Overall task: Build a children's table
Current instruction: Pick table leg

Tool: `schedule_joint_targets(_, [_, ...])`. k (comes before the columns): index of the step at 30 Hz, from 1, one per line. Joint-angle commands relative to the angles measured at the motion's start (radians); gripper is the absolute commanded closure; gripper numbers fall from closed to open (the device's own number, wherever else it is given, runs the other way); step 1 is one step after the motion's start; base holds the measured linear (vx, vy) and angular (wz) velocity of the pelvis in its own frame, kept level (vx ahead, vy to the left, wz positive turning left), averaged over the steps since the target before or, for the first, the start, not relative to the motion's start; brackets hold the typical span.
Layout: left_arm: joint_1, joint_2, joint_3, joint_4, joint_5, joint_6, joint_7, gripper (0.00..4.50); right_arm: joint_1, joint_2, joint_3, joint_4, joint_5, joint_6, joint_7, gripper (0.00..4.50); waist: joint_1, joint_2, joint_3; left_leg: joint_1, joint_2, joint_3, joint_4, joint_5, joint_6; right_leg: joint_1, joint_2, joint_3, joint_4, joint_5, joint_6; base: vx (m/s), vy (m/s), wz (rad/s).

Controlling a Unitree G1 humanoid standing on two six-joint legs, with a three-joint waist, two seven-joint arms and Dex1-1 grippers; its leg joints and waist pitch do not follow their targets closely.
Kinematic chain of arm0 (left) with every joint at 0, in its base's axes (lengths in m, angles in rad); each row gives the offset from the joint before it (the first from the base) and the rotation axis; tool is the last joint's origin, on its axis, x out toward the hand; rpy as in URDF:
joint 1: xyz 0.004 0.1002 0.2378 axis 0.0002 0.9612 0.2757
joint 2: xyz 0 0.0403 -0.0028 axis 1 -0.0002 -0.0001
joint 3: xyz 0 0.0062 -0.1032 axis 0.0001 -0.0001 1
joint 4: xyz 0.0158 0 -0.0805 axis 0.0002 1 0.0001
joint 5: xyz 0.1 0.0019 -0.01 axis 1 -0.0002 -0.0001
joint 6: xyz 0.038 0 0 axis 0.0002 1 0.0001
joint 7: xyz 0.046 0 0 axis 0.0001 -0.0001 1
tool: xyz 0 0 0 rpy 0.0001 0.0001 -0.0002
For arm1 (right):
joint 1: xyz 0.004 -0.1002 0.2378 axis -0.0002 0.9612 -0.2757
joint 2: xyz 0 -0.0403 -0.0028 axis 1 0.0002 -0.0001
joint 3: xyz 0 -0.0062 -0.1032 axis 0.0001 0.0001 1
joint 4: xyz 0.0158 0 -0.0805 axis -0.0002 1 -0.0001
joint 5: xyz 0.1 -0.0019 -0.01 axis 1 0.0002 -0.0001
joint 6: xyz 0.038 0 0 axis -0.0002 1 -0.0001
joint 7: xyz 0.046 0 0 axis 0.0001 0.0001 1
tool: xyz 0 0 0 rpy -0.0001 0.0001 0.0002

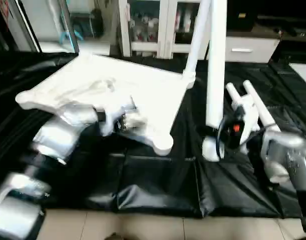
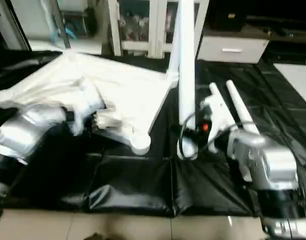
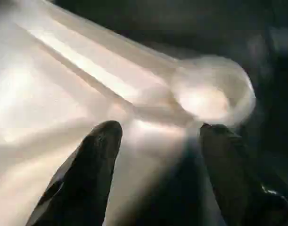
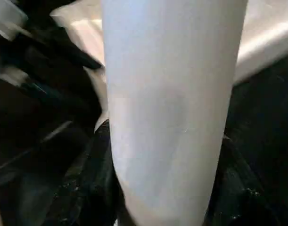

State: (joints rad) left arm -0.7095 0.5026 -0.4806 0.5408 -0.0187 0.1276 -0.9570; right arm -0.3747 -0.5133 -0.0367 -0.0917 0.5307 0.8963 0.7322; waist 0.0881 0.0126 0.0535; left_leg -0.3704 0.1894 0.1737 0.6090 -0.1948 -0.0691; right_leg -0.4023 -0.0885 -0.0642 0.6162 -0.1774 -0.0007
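Here, the white plastic rectangular tabletop [image 1: 107, 95] lies on the black-draped work table [image 1: 158, 185]. The left gripper [image 3: 158, 141], fingers spread, hovers at its near corner socket [image 3: 212, 92]. The right gripper [image 1: 224, 135] clamps an upright white tube leg [image 1: 215, 65].

white cabinet [image 1: 147, 25] behind black-draped table [image 1: 158, 185].

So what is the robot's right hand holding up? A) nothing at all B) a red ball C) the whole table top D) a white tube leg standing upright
D: the right hand is closed around a white tube leg that stands upright on the black cloth, beside the white table top.
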Motion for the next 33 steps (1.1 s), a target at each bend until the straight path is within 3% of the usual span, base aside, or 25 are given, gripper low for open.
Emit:
schedule_joint_targets(1, [-0.062, 0.008, -0.042, 0.088, 0.093, -0.1, -0.017, 1.45, 0.0, -0.005, 0.002, -0.06, 0.034, 0.012, 0.012, 2.6, -0.003, 0.01, -0.079, 0.016, 0.027, -0.009, -0.071, -0.133, -0.026, 0.06, -0.047, 0.042, -0.062, -0.075, -0.191, 0.0, 0.0, 0.0])
schedule_joint_targets(5, [-0.117, 0.004, -0.091, 0.204, 0.149, -0.177, -0.011, 1.45, 0.015, -0.011, 0.003, -0.109, 0.044, 0.029, 0.012, 2.6, 0.0, 0.008, -0.076, 0.016, 0.028, -0.009, -0.072, -0.155, -0.031, 0.058, -0.05, 0.043, -0.063, -0.097, -0.212, 0.0, 0.0, 0.0])
schedule_joint_targets(6, [-0.142, -0.005, -0.109, 0.263, 0.182, -0.213, 0.0, 1.45, 0.023, -0.016, 0.006, -0.124, 0.042, 0.029, 0.015, 2.6, -0.003, 0.024, -0.075, 0.019, 0.028, -0.01, -0.073, -0.182, -0.041, 0.057, -0.05, 0.043, -0.067, -0.112, -0.212, 0.0, 0.0, 0.0])
schedule_joint_targets(7, [-0.146, -0.007, -0.112, 0.272, 0.188, -0.218, 0.005, 1.45, 0.024, -0.017, 0.007, -0.126, 0.041, 0.029, 0.015, 2.61, -0.004, 0.016, -0.075, 0.017, 0.027, -0.01, -0.072, -0.184, -0.039, 0.06, -0.05, 0.043, -0.067, -0.112, -0.212, 0.0, 0.0, 0.0])
schedule_joint_targets(9, [-0.196, -0.032, -0.137, 0.389, 0.253, -0.28, 0.052, 1.45, 0.037, -0.021, 0.005, -0.151, 0.045, 0.036, 0.008, 2.61, -0.004, 0.018, -0.077, 0.017, 0.028, -0.01, -0.071, -0.169, -0.032, 0.061, -0.05, 0.043, -0.064, -0.097, -0.219, 0.0, 0.0, 0.0])
schedule_joint_targets(12, [-0.224, -0.047, -0.155, 0.463, 0.296, -0.319, 0.069, 1.45, 0.047, -0.025, 0.007, -0.169, 0.051, 0.039, 0.004, 2.61, 0.001, 0.026, -0.08, 0.016, 0.029, -0.012, -0.069, -0.157, -0.026, 0.063, -0.054, 0.044, -0.062, -0.081, -0.226, 0.0, 0.0, 0.0])
schedule_joint_targets(15, [-0.255, -0.062, -0.174, 0.54, 0.336, -0.365, 0.078, 1.45, 0.056, -0.03, 0.009, -0.183, 0.052, 0.043, 0.008, 2.61, 0.001, 0.023, -0.08, 0.016, 0.03, -0.012, -0.07, -0.162, -0.023, 0.064, -0.054, 0.043, -0.064, -0.078, -0.234, 0.0, 0.0, 0.0])
schedule_joint_targets(17, [-0.263, -0.067, -0.174, 0.555, 0.342, -0.38, 0.082, 1.45, 0.057, -0.032, 0.01, -0.185, 0.052, 0.042, 0.01, 2.61, 0.0, 0.023, -0.079, 0.016, 0.031, -0.012, -0.071, -0.171, -0.022, 0.063, -0.055, 0.043, -0.064, -0.088, -0.239, 0.0, 0.0, 0.0])
schedule_joint_targets(18, [-0.27, -0.073, -0.168, 0.564, 0.338, -0.393, 0.076, 1.8, 0.058, -0.033, 0.011, -0.185, 0.05, 0.039, 0.013, 2.61, 0.0, 0.022, -0.078, 0.016, 0.03, -0.012, -0.071, -0.179, -0.021, 0.064, -0.055, 0.043, -0.067, -0.106, -0.239, 0.0, 0.0, 0.0])
schedule_joint_targets(20, [-0.287, -0.092, -0.15, 0.59, 0.323, -0.421, 0.042, 1.8, 0.059, -0.037, 0.015, -0.185, 0.049, 0.035, 0.018, 2.61, 0.001, 0.021, -0.078, 0.016, 0.029, -0.011, -0.07, -0.178, -0.017, 0.063, -0.056, 0.043, -0.07, -0.126, -0.235, 0.0, 0.0, 0.0])
schedule_joint_targets(22, [-0.296, -0.102, -0.143, 0.609, 0.318, -0.435, 0.011, 1.88, 0.059, -0.039, 0.018, -0.186, 0.048, 0.034, 0.022, 2.61, 0.005, 0.016, -0.078, 0.016, 0.031, -0.01, -0.07, -0.169, -0.012, 0.062, -0.058, 0.044, -0.069, -0.123, -0.242, 0.0, 0.0, 0.0])
schedule_joint_targets(24, [-0.305, -0.11, -0.145, 0.631, 0.329, -0.451, -0.012, 2.27, 0.058, -0.042, 0.022, -0.186, 0.048, 0.033, 0.027, 2.61, 0.004, 0.016, -0.079, 0.015, 0.032, -0.011, -0.07, -0.159, -0.007, 0.063, -0.059, 0.044, -0.066, -0.108, -0.244, 0.0, 0.0, 0.0])
schedule_joint_targets(27, [-0.314, -0.117, -0.153, 0.653, 0.347, -0.475, -0.043, 2.36, 0.055, -0.045, 0.029, -0.184, 0.05, 0.029, 0.034, 2.61, 0.005, 0.018, -0.08, 0.014, 0.032, -0.011, -0.069, -0.147, 0.0, 0.064, -0.059, 0.043, -0.063, -0.087, -0.248, 0.0, 0.0, 0.0])
schedule_joint_targets(28, [-0.317, -0.122, -0.156, 0.662, 0.354, -0.487, -0.062, 2.36, 0.053, -0.047, 0.032, -0.181, 0.051, 0.026, 0.039, 2.61, 0.004, 0.012, -0.08, 0.014, 0.032, -0.011, -0.07, -0.145, 0.003, 0.064, -0.059, 0.043, -0.065, -0.085, -0.249, 0.0, 0.0, 0.0])
schedule_joint_targets(30, [-0.32, -0.125, -0.158, 0.67, 0.359, -0.493, -0.072, 2.66, 0.05, -0.047, 0.034, -0.178, 0.052, 0.025, 0.041, 2.61, 0.006, 0.014, -0.079, 0.014, 0.033, -0.01, -0.069, -0.142, 0.01, 0.064, -0.061, 0.044, -0.065, -0.092, -0.252, 0.0, 0.0, 0.0])
schedule_joint_targets(33, [-0.328, -0.132, -0.157, 0.694, 0.37, -0.499, -0.107, 2.75, 0.044, -0.046, 0.039, -0.174, 0.051, 0.023, 0.046, 2.61, 0.005, 0.015, -0.078, 0.015, 0.033, -0.01, -0.07, -0.144, 0.009, 0.063, -0.061, 0.043, -0.066, -0.099, -0.253, 0.0, 0.0, 0.0])
